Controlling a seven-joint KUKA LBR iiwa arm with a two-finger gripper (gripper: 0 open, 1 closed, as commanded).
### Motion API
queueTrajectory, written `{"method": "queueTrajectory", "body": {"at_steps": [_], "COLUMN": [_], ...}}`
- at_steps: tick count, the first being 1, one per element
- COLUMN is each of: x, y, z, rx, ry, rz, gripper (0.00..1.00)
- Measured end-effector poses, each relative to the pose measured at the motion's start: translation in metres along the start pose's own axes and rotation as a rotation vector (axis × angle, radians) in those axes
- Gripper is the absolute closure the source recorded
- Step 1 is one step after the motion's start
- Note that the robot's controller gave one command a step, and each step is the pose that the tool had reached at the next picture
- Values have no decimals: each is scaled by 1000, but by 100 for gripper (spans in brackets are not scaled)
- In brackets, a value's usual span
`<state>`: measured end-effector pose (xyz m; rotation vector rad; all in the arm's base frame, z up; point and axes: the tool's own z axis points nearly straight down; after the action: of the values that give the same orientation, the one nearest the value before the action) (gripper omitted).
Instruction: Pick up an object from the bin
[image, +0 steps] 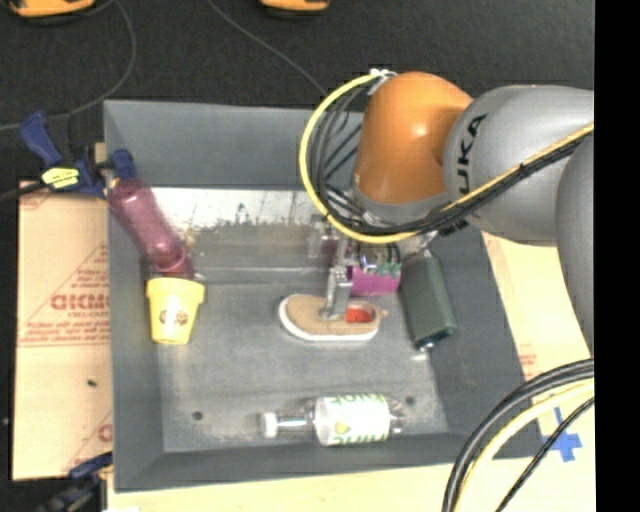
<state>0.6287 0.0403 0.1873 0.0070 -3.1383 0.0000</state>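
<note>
My gripper (333, 305) reaches down into the middle of the bin, and one finger stands inside a small tan shoe with a white sole. The shoe's red inside shows through the opening at its right end. A magenta block (375, 279) sits just above the shoe, close to the gripper's body. A dark grey cylinder (429, 303) lies to the right of the shoe.
A pink bottle (148, 225) leans in the back left corner. A yellow cup (174, 310) stands below it. A clear bottle with a green and white label (340, 419) lies along the front wall. The arm's orange cover and cables hang over the back right.
</note>
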Motion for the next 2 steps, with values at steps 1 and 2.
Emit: {"method": "queueTrajectory", "body": {"at_steps": [1,2], "x": [-1,14], "y": [0,-30], "z": [-5,122], "rx": [-1,0], "ry": [-8,4], "rz": [1,8], "gripper": [0,0]}}
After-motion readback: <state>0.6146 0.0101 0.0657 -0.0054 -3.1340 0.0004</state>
